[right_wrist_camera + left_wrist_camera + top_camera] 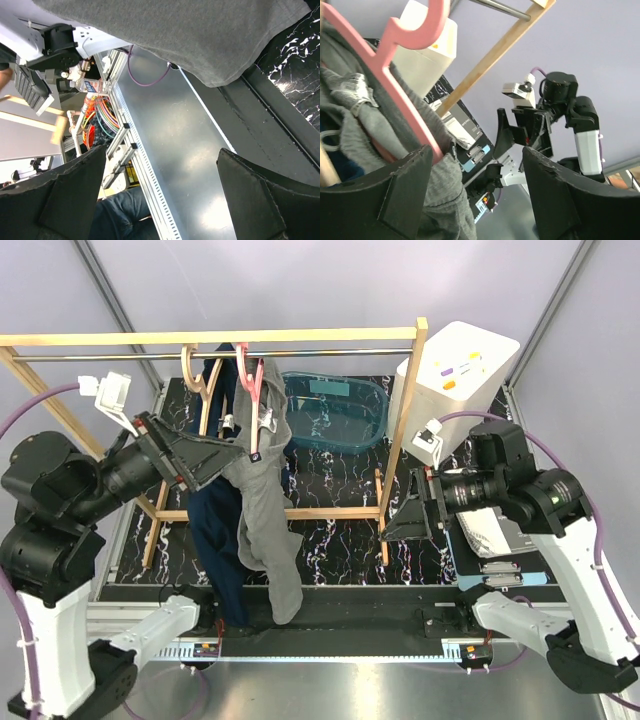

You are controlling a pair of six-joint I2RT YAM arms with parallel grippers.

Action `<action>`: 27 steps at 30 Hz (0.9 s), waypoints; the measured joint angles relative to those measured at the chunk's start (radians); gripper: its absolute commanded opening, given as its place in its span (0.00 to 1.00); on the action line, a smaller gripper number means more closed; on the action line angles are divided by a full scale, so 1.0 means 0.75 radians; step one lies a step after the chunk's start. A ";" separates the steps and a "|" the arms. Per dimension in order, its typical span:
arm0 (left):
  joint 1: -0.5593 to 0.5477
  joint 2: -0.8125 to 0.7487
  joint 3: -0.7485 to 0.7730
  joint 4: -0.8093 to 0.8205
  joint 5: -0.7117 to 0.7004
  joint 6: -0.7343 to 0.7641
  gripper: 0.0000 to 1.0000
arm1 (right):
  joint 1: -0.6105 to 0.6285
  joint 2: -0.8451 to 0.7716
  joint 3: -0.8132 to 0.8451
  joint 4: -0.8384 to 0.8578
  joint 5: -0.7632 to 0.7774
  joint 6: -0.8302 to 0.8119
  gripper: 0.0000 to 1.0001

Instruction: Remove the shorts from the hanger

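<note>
Shorts (268, 525), grey, hang from pink hanger (254, 390), 11 o'clock | left gripper (235, 458) spread wide at hanger arm, likely to free cloth | right gripper (405, 512) released, empty, 3 o'clock

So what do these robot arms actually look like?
Left arm and right arm alike: chunky black joints on white links, a purple cable looping along each. The left gripper and right gripper each have two broad black wedge-shaped fingers, with a small white camera mounted behind.

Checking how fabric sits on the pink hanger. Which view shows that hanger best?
Left wrist: pink hanger close up, grey shorts draped over it. Top external shows it small, edge-on. Right wrist misses it.
</note>
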 measured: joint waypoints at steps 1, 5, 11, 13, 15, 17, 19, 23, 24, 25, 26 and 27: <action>-0.050 0.007 -0.001 0.003 -0.032 -0.002 0.72 | 0.001 0.009 0.000 0.001 0.000 -0.005 1.00; -0.273 0.059 0.000 0.008 -0.192 -0.004 0.69 | 0.003 0.060 0.009 -0.002 0.025 -0.017 1.00; -0.482 0.238 0.157 -0.095 -0.509 0.059 0.64 | 0.004 0.118 0.086 -0.005 0.097 -0.025 1.00; -0.492 0.257 0.165 -0.122 -0.577 0.073 0.61 | 0.004 0.116 0.095 -0.006 0.123 -0.024 1.00; -0.502 0.260 0.165 -0.151 -0.641 0.085 0.56 | 0.004 0.115 0.095 -0.006 0.151 -0.024 1.00; -0.519 0.262 0.174 -0.168 -0.706 0.097 0.53 | 0.004 0.115 0.095 -0.006 0.178 -0.024 1.00; -0.535 0.269 0.193 -0.190 -0.772 0.108 0.51 | 0.004 0.114 0.095 -0.006 0.210 -0.023 1.00; -0.559 0.290 0.241 -0.226 -0.883 0.133 0.50 | 0.004 0.114 0.095 -0.006 0.247 -0.023 1.00; -0.562 0.293 0.247 -0.229 -0.904 0.137 0.50 | 0.004 0.113 0.095 -0.006 0.260 -0.022 1.00; -0.564 0.296 0.252 -0.233 -0.920 0.140 0.50 | 0.004 0.113 0.095 -0.006 0.267 -0.022 1.00; -0.565 0.297 0.254 -0.234 -0.933 0.142 0.50 | 0.004 0.112 0.095 -0.005 0.272 -0.022 1.00; -0.566 0.301 0.259 -0.240 -0.941 0.143 0.50 | 0.004 0.112 0.095 -0.005 0.275 -0.021 1.00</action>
